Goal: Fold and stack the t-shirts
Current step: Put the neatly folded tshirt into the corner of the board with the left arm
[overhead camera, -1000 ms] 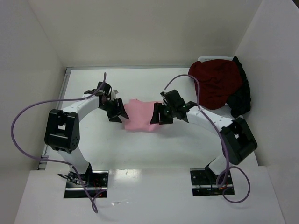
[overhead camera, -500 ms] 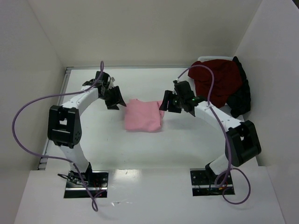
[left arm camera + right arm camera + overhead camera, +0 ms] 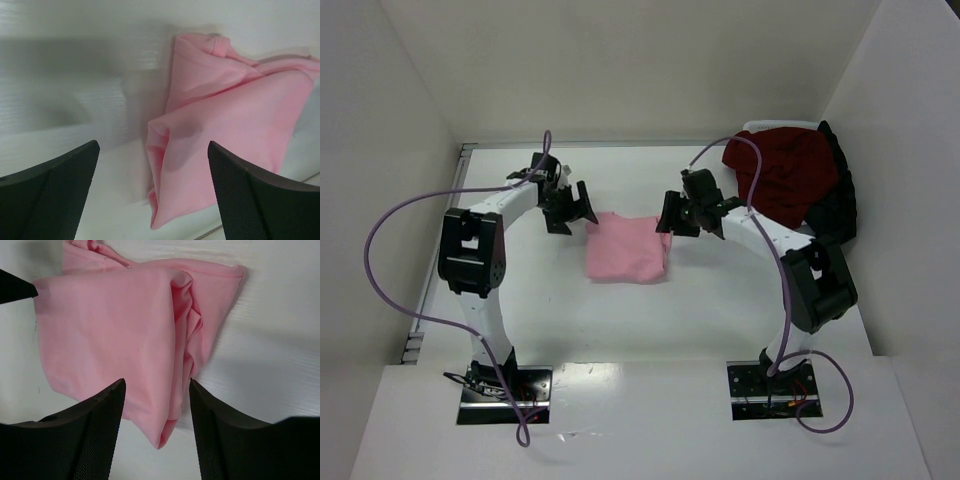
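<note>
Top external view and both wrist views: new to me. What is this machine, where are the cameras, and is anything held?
Two robot arms stand at the near edge of the white table, each with a two-finger tool. The top view looks down from behind them: left tool, right tool. The other pictures come from wrist cameras; the dark shapes at the bottom are each arm's own tool. A roughly folded pink t-shirt lies between the tools; a dark red t-shirt and a black t-shirt are heaped far right. Both tools are open, holding nothing.
</note>
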Robot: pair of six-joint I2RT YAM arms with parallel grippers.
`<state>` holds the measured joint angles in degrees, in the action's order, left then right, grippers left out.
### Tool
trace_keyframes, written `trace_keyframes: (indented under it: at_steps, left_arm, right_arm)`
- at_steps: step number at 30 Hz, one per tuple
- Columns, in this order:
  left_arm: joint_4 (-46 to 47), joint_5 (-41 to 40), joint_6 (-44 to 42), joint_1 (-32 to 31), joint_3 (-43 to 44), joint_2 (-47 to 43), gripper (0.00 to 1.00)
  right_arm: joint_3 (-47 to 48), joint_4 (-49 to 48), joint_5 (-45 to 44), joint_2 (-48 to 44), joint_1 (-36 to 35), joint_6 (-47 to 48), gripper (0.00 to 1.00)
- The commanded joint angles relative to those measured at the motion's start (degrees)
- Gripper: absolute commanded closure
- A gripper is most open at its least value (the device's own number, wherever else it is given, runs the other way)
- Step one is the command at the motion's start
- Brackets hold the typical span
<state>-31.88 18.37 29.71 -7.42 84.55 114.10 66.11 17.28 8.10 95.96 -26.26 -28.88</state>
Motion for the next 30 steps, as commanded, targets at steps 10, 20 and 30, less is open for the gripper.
trace_keyframes:
  at_steps: [10, 20, 30]
  left_arm:
    - [12.3, 16.0, -0.5, -0.8, -12.2, -2.5, 0.0]
    - [20.0, 17.5, 3.1, -3.6, -15.2, -1.9, 0.0]
    - [22.5, 8.9, 8.6, -7.4, -16.0, 0.6, 0.28]
  right_arm:
    - [4.1, 1.0, 1.9, -2.4, 5.8, -1.8, 0.17]
    - [1.7, 4.3, 1.7, -9.9, 11.5, -1.1, 0.01]
    - [-1.9, 5.8, 1.0, -16.6, 11.5, -2.7, 0.01]
